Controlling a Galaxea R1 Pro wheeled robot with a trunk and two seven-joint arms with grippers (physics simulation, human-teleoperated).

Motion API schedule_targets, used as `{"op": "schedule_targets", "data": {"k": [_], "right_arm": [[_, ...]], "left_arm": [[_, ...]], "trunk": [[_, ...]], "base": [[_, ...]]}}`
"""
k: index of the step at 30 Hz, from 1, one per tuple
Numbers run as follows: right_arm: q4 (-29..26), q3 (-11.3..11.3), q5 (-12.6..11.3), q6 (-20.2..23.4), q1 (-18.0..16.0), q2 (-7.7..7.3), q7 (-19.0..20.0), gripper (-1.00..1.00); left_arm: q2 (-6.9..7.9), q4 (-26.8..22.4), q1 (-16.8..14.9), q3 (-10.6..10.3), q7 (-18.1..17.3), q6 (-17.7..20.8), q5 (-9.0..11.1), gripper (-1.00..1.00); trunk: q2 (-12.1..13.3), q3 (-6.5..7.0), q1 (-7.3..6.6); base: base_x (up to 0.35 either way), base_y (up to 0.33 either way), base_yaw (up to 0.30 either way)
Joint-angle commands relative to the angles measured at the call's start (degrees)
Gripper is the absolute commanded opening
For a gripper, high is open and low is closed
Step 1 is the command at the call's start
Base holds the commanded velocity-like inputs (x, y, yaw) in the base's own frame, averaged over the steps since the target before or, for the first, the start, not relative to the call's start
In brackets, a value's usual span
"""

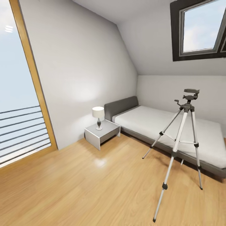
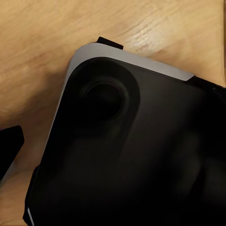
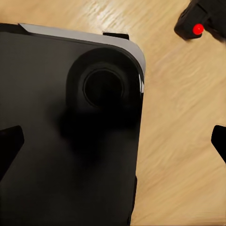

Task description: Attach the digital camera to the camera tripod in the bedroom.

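The camera tripod [image 1: 185, 138] stands on the wood floor in front of the bed, silver legs spread, its black head [image 1: 191, 95] bare on top. In the right wrist view the digital camera [image 3: 200, 21], black with a red dot, shows against the floor beyond the robot's black base [image 3: 66, 141]. My right gripper [image 3: 117, 141] is open, its dark fingertips [image 3: 10, 146] far apart with nothing between them. My left gripper [image 2: 113, 146] hangs over the base too, one fingertip [image 2: 9, 146] set wide to the side, holding nothing.
A grey-headboard bed [image 1: 169, 128] lies along the far wall behind the tripod. A grey nightstand [image 1: 102, 133] with a white lamp [image 1: 98, 116] stands beside it. The wood-framed tall window [image 1: 18, 94] is at the left, a skylight [image 1: 201, 28] above. Open wood floor [image 1: 94, 188] lies ahead.
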Motion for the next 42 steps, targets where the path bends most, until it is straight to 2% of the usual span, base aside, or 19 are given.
{"op": "schedule_targets", "data": {"k": [1, 42], "right_arm": [[0.0, 0.0, 0.4, -0.2, 0.0, -0.01, -0.1, 1.0], [0.0, -0.1, 0.4, -0.3, 0.0, -0.17, -0.1, 1.0]], "left_arm": [[-0.03, -0.1, 0.0, 0.2, 0.0, -0.1, 0.1, 1.0], [-0.13, 0.0, 0.1, 0.2, 0.0, -0.1, 0.1, 1.0]], "trunk": [[0.0, -0.04, 0.0], [0.0, -0.04, 0.0]], "base": [[0.0, 0.0, -0.285], [0.0, 0.0, -0.285]]}}
